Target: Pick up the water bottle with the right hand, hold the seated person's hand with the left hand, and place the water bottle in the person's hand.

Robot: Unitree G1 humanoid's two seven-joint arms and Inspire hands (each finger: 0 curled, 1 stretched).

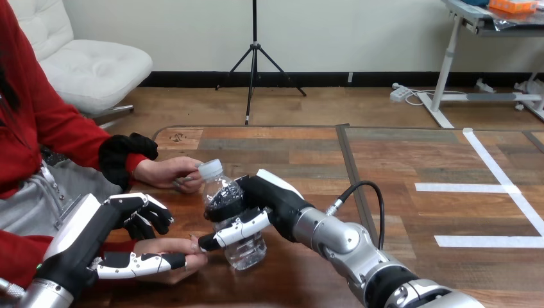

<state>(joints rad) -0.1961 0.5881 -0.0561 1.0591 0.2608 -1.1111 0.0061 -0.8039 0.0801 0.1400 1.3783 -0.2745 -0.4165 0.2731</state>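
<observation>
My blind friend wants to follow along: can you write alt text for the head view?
The robot's right hand grips a water bottle over the table, close to a seated person's lower hand. The left hand rests against that lower hand, and the person's upper hand is beside the bottle's cap.

The left hand (90,240) and right hand (276,196) are black with white shells. The right one's fingers (247,228) are black-and-white, and its forearm (340,239) is silver and rounded.
</observation>
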